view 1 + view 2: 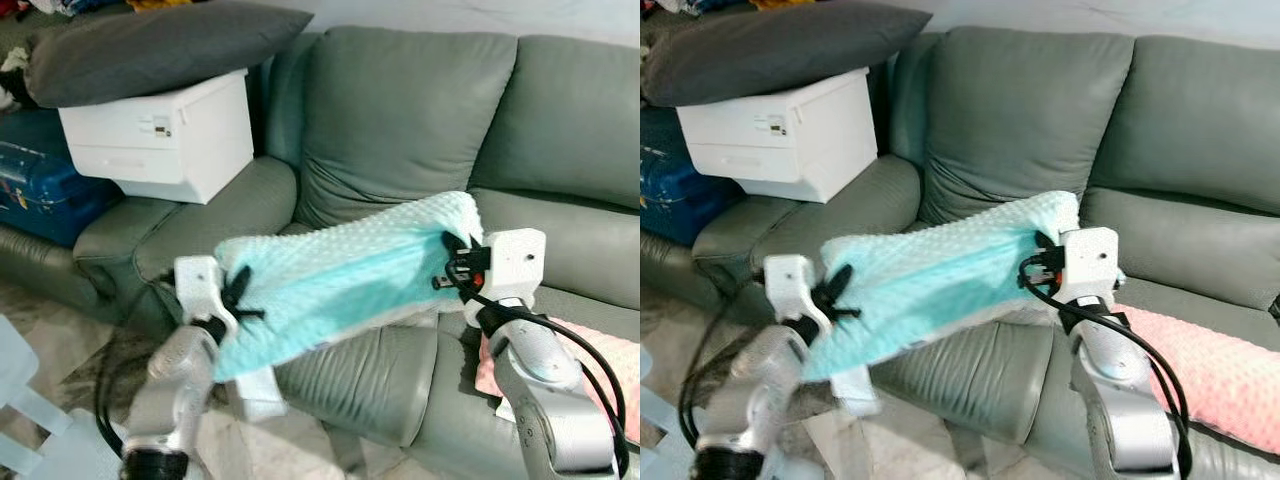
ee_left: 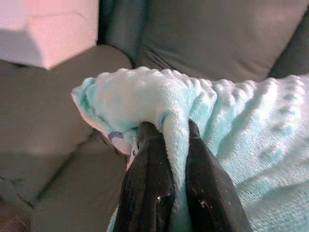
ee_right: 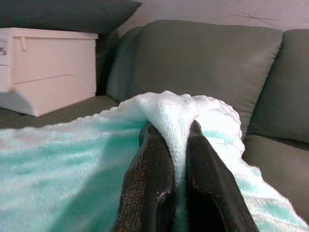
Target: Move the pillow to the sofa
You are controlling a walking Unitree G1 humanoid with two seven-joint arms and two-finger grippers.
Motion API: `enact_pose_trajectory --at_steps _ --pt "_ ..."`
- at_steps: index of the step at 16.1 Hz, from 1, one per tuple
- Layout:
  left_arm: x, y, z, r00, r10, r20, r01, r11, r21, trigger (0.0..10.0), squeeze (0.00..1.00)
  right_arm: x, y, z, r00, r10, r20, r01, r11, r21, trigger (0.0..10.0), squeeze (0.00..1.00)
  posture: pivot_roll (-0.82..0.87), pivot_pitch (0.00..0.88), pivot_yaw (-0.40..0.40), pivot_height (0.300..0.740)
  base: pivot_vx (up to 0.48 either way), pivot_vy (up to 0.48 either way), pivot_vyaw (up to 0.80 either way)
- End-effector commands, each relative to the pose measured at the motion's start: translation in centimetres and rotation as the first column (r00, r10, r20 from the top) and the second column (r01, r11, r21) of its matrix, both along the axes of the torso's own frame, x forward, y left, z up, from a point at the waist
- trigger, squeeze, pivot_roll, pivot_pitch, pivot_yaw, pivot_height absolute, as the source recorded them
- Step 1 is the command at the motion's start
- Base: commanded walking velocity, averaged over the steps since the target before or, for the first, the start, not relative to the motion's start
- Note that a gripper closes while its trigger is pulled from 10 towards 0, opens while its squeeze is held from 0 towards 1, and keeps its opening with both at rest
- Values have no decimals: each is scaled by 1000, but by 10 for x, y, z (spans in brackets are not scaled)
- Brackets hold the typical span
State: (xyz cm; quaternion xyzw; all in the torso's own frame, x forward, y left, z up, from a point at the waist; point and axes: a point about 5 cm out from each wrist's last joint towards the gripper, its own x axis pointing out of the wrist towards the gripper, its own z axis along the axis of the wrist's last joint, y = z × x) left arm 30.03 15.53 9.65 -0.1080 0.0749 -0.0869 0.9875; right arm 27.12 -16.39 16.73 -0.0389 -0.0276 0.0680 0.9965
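A mint-green bumpy pillow [image 1: 340, 275] hangs stretched between my two grippers, just above the front of the grey leather sofa [image 1: 420, 120] seat. My left gripper [image 1: 238, 293] is shut on the pillow's left end; in the left wrist view the fingers [image 2: 147, 179] pinch a fold of the fabric [image 2: 217, 111]. Over at the pillow's right end my right gripper [image 1: 455, 262] is shut too, with its fingers [image 3: 149, 188] squeezing a ridge of the plush [image 3: 169, 111]. The pillow sags a little toward the lower left.
A white box [image 1: 165, 135] rests on the sofa's left armrest with a dark grey cushion [image 1: 160, 45] on top. A blue suitcase [image 1: 35, 190] stands farther left. A pink bumpy cushion [image 1: 1210, 375] lies on the seat at the right. Tiled floor [image 1: 60, 350] lies below.
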Motion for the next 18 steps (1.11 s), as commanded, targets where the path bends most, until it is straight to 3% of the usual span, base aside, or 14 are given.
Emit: enact_pose_trajectory --at_steps 1,6,8,13,18 --pt "7 8 9 999 26 35 -26 1000 13 10000 0 3 -2 8 999 -8 35 8 1000 0 10000 0 -201 0 46 740 0 0 0" --pt "24 27 30 992 60 115 -65 997 46 10000 0 3 -1 8 999 -16 30 16 1000 4 10000 0 -201 0 52 740 0 0 -743" --pt "26 32 31 991 73 109 -78 996 44 10000 0 3 0 8 999 -18 30 18 1000 5 10000 0 -199 0 53 740 0 0 -800" --pt "35 64 40 982 161 104 -165 986 31 10000 0 2 0 7 999 -19 27 19 1000 10 10000 0 -194 7 50 740 0 0 -800" --pt "35 57 40 984 136 118 -141 990 31 10000 0 2 1 7 1000 -15 26 15 1000 17 10000 0 -195 12 50 740 0 0 -800"
